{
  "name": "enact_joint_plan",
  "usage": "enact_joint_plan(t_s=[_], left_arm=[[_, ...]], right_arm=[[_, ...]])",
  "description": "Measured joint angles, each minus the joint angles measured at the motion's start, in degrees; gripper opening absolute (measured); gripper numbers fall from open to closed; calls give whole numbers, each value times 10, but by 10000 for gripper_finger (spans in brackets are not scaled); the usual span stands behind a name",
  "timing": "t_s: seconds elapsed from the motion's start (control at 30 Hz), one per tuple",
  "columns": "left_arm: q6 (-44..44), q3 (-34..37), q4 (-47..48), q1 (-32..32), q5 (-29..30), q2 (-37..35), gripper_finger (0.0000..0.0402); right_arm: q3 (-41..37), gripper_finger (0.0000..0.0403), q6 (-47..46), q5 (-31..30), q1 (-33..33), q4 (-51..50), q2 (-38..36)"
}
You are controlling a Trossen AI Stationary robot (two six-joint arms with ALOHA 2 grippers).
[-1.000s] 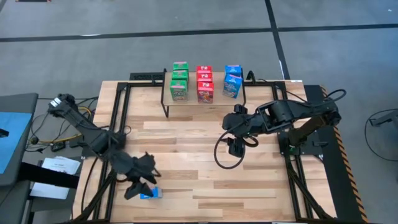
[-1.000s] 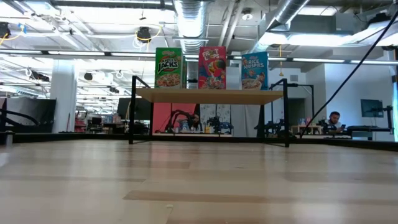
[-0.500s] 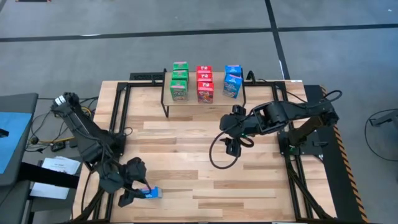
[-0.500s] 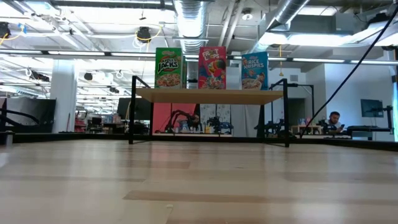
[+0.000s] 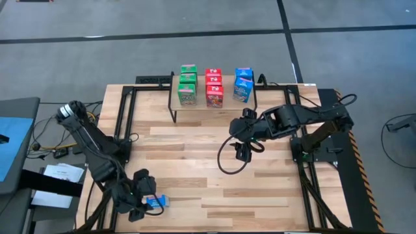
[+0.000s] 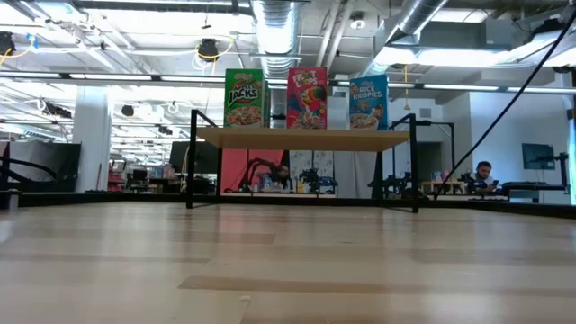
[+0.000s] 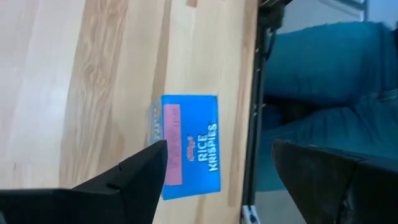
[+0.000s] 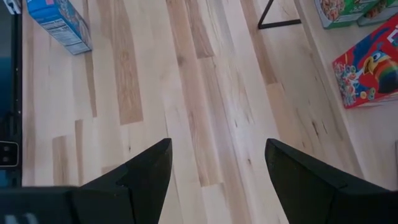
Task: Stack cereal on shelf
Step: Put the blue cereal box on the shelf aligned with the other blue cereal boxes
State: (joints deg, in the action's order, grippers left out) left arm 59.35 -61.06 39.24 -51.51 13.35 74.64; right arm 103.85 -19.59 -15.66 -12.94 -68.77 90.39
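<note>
High view shows the shelf [image 5: 213, 104] at the far side of the table [image 5: 195, 169] already loaded: three green cereal boxes [image 5: 187, 83] in a column, three red ones [image 5: 214, 85] beside them, but only two blue boxes [image 5: 242, 83] in the last column. Looks like they're lined up by colour, so the blue row has one slot waiting.

That missing one is the Rice Krispies box [image 5: 156, 202], lying flat on its side near the table's near left corner, well apart from the shelf. The left gripper [image 5: 144, 198] is right over it, fingers apart and straddling nothing yet. In the left wrist view the box [image 7: 189, 146] sits between the two dark fingers and a bit ahead of them, so probably the arm is lining up for a grab.

The right gripper [image 5: 242, 155] hangs over the middle of the table in front of the shelf, jaws apart and empty, likely waiting there for a handoff or just staying clear.
</note>
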Motion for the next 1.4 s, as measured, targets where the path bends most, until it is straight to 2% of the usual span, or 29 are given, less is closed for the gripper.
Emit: enact_joint_plan(t_s=[0.4,0.7,1.03,1.27,1.4], left_arm=[[19,0,53,-3,5,31,275],[28,0,48,-9,-16,60,275],[45,0,50,-16,-5,63,275],[41,1,49,-19,-16,104,275],[39,1,53,-18,-3,109,275]], right_arm=[[0,283,1,0,0,-1,0],[0,283,2,1,0,-3,0],[0,283,1,1,-1,-3,0],[0,283,1,1,-1,-3,0],[0,283,1,1,-1,-3,0]])
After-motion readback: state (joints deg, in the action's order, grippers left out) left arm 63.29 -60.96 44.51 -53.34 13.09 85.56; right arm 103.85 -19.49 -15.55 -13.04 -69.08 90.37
